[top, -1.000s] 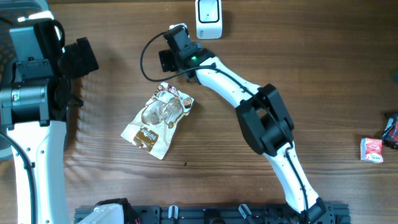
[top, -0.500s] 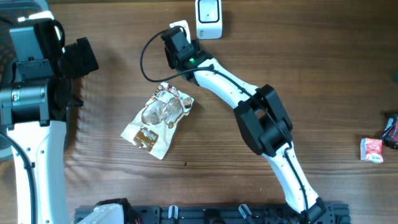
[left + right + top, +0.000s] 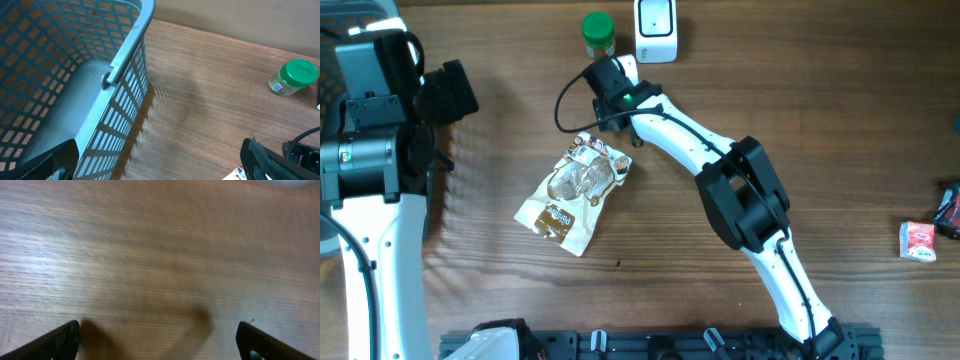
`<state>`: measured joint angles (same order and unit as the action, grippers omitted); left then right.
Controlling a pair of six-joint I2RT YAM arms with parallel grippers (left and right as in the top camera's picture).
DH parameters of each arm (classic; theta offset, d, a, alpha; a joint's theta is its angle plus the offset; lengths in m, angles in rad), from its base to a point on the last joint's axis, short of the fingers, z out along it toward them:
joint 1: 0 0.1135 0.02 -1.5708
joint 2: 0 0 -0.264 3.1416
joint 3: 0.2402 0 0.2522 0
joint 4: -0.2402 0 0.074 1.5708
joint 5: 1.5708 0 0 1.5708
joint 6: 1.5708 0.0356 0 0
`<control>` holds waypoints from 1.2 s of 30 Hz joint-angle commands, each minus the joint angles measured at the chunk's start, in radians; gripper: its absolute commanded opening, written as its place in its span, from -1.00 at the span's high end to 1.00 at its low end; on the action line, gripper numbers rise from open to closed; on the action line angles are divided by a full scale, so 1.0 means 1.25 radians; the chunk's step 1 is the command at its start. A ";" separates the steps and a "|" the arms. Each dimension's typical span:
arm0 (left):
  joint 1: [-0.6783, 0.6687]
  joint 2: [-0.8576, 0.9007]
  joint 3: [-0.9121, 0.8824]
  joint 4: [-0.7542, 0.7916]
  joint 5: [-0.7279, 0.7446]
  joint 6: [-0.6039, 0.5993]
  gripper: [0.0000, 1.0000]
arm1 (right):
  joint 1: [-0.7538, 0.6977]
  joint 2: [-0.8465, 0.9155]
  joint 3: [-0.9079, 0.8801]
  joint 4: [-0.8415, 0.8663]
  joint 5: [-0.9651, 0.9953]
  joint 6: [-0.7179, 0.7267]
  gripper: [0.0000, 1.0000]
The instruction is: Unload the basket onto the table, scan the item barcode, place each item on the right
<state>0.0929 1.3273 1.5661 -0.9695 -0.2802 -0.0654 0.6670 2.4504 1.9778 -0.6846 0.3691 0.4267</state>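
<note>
Just ahead of the right gripper (image 3: 159,342), fingers spread over bare wood grain: cylindrical jar (image 3: 598,33), round green lid, upright beside boxy white scanner (image 3: 656,28). Behind it: crinkled snack pouch (image 3: 575,190). Left gripper (image 3: 155,165) spread, beside grey lattice basket (image 3: 125,65).

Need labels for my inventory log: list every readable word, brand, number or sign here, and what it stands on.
No text can be read in any view.
On the snack bag: printing and a small logo, too small to read.
On the green-lidded jar: label blurred, unreadable.
On the red packet: white marking, too small to read.
On the white scanner: no text visible.
</note>
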 commanded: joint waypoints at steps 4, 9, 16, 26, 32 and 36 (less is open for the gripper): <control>0.005 -0.009 0.005 0.002 -0.004 0.004 -1.00 | -0.001 -0.074 0.012 -0.319 0.048 0.373 -1.00; 0.005 -0.009 0.005 0.002 -0.004 0.004 -1.00 | -0.001 -0.132 0.011 -0.508 0.124 0.457 -1.00; 0.005 -0.009 0.005 0.021 -0.007 0.010 -1.00 | -0.014 -0.265 0.009 -0.665 0.125 0.480 -1.00; 0.005 -0.009 0.005 0.030 0.170 0.004 -1.00 | 0.003 -0.750 0.008 -0.739 0.113 0.410 -1.00; 0.005 -0.008 0.005 -0.002 0.276 0.004 -1.00 | 0.003 -0.924 -0.005 -0.739 0.087 0.392 -1.00; -0.013 -0.009 0.005 -0.034 0.379 0.017 -1.00 | 0.003 -1.045 -0.091 -0.739 0.133 0.423 -1.00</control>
<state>0.0929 1.3273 1.5661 -0.9916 0.0406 -0.0654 0.6670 1.2316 1.9343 -1.6089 0.4938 0.9371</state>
